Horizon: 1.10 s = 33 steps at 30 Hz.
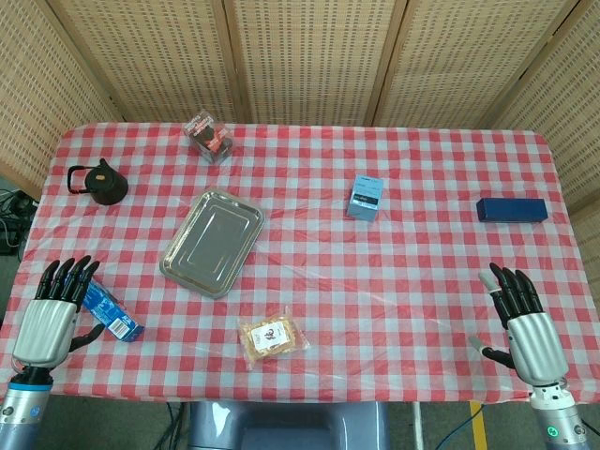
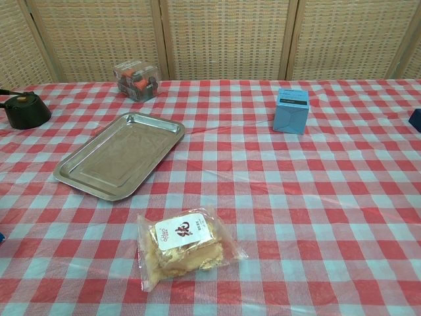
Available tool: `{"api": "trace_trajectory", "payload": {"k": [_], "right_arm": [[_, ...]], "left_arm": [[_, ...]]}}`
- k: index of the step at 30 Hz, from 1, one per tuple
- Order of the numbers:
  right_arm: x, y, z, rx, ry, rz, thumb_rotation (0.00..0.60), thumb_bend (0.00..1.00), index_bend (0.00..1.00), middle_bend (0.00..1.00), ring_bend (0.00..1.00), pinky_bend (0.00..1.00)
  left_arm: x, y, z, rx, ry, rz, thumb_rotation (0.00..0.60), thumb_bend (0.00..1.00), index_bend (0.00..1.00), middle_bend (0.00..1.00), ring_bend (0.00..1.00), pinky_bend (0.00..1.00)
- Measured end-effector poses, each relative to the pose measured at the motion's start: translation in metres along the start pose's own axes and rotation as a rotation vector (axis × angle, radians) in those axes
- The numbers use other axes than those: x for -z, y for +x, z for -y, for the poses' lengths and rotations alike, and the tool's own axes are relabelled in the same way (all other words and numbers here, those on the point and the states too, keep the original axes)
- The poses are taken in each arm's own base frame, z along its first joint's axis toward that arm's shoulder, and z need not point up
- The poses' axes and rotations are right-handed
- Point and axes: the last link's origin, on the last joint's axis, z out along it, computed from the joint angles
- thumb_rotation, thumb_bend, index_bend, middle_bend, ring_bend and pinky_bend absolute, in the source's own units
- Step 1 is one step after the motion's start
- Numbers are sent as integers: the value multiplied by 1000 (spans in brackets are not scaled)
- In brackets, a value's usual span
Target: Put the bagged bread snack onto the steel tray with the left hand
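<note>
Closest to the cameras: bagged bread snack (image 2: 186,247), flat on the checked tablecloth (image 1: 412,272) near the front edge, clear wrapper with a white label facing up. Not on the steel tray (image 2: 122,155) yet; tray just behind and a bit to the left of it, nothing on it. Left hand (image 1: 52,314) down at the front left corner, fingers straight and apart, holding nothing, well apart from the snack. Blue packet (image 1: 111,314) poking out just beside that hand; can't tell if touching or not. Right hand (image 1: 525,323) at the front right corner, same deal, fingers spread and nothing in them. Neither hand visible in the chest view. Further back: black kettle (image 1: 98,181) on the left, clear box of dark stuff (image 1: 209,136) at the far edge, light blue box (image 1: 366,197) mid-table, dark blue box (image 1: 511,209) over on the right.
</note>
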Motion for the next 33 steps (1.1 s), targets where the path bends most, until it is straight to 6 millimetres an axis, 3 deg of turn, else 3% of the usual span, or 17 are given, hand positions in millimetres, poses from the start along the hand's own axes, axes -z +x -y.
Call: {"api": "trace_trajectory", "payload": {"k": [33], "right_arm": [[0,2,-7,-2,-40,-1,600,67,0,0,0,0]], "left_arm": [[-11,-8,-6,1,-69,53,600,11,0,0,0,0]]}}
